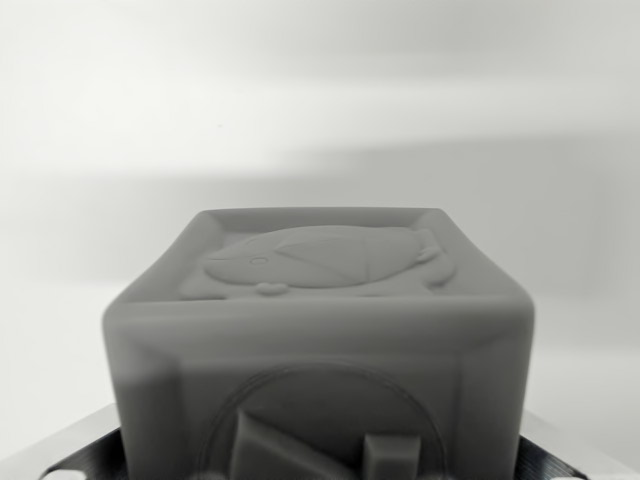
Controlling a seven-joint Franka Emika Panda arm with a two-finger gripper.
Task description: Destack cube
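Because only the wrist view is available, we describe everything from it. We see a grey cube (320,345) filling the lower centre of the picture, very close to the camera and cut off by the bottom edge. Its top face carries a raised rim on all four sides, and inside that rim we see a relief figure resembling an animal lying flat. Its near face, turned toward the camera, carries a raised circular ring with blocky raised shapes inside it; the lower part of that ring falls outside the picture.

At the bottom corners, on the wrist view's left and the wrist view's right of the cube, we see the gripper (320,470) as two pale metallic parts with darker ridged surfaces beside them. These parts sit just beside the cube's lower side walls. We cannot tell whether they press on the cube or stand clear of it, so we cannot tell whether the gripper is released or clenched.

Behind the cube we see only a blurred pale background (320,100) with soft grey bands. We cannot tell what the cube rests on, nor where it lies on any supporting surface.
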